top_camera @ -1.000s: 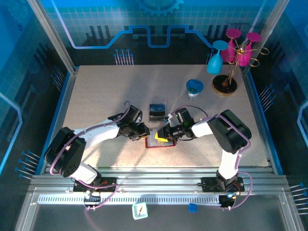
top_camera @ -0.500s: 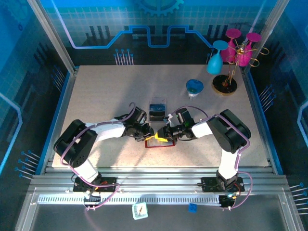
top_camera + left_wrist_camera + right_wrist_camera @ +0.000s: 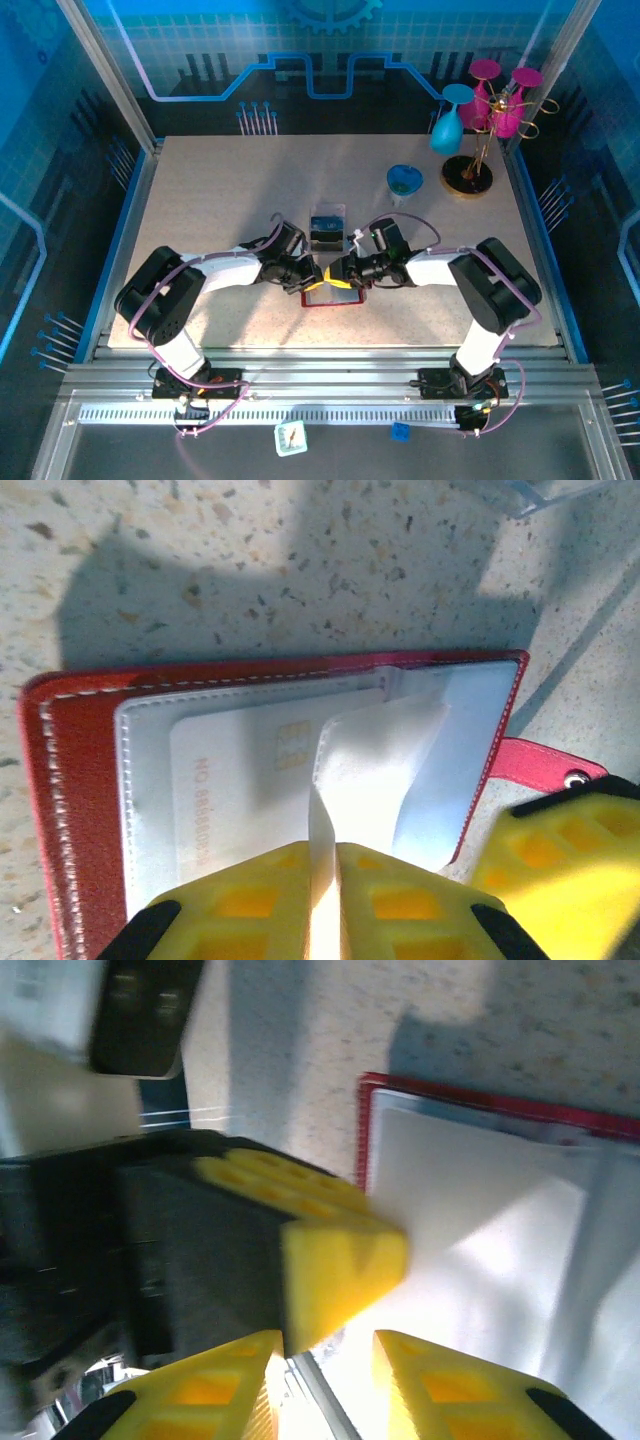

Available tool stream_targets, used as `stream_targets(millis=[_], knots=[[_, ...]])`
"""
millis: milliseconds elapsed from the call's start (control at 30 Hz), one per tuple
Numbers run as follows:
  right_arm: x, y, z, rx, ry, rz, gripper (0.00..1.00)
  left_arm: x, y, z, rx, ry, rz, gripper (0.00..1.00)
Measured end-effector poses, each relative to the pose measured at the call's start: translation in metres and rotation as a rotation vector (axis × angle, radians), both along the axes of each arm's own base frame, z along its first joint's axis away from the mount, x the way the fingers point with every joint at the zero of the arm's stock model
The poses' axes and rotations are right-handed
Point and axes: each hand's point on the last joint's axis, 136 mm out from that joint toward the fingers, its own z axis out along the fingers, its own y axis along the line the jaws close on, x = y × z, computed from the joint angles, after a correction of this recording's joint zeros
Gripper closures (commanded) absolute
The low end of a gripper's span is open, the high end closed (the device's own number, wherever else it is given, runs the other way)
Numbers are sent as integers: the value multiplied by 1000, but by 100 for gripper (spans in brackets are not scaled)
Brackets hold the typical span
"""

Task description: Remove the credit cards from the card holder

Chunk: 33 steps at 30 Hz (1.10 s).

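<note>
The wallet (image 3: 331, 302) is lying open on the table (image 3: 220, 190), near the middle of its near edge, with both grippers meeting over it. In the left wrist view its red cover (image 3: 75, 780) is facing down, and the pale pockets are facing up. A white card (image 3: 230, 790) with a chip is sitting in the left pocket, most of it showing through the plastic.

The left gripper (image 3: 322, 885) is reaching in from the left. Its yellow fingers (image 3: 240, 895) are nearly touching, pinching a thin, pale sleeve (image 3: 375, 770). The sleeve is curling up off the wallet's middle toward the gripper. The tab (image 3: 535, 765) is sticking out past the wallet's right edge, lying flat on the table.

The right gripper (image 3: 325, 1390) is coming in from the right, hanging over the pale inside of the wallet, just beside the left gripper's finger. Its fingers (image 3: 450, 1390) are standing a little apart, and a thin pale edge is running through the gap. Whether they are gripping it I cannot tell.

A clear box (image 3: 327, 228) with dark cards in it is standing just beyond the wallet. A blue bowl (image 3: 404, 181) and a stand (image 3: 467, 178) hung with glasses are sitting by the far right corner.
</note>
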Motion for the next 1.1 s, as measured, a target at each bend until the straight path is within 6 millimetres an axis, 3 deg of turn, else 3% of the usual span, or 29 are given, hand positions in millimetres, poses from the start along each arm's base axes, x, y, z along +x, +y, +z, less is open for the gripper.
stream_targets(millis=[167, 367, 600, 833, 1100], knots=[[5, -8, 32, -31, -78, -13, 69, 0, -2, 3, -12, -4, -6, 82], [13, -30, 54, -115, -154, -51, 68, 5, -17, 19, -44, -39, -34, 79], [12, -55, 61, -174, -171, -95, 68, 14, -42, 38, -84, -78, -81, 71], [5, -64, 60, -208, -173, -97, 67, 18, -63, 34, -84, -73, -123, 55], [-3, -73, 59, -223, -168, -108, 67, 21, -77, 26, -74, -60, -152, 52]])
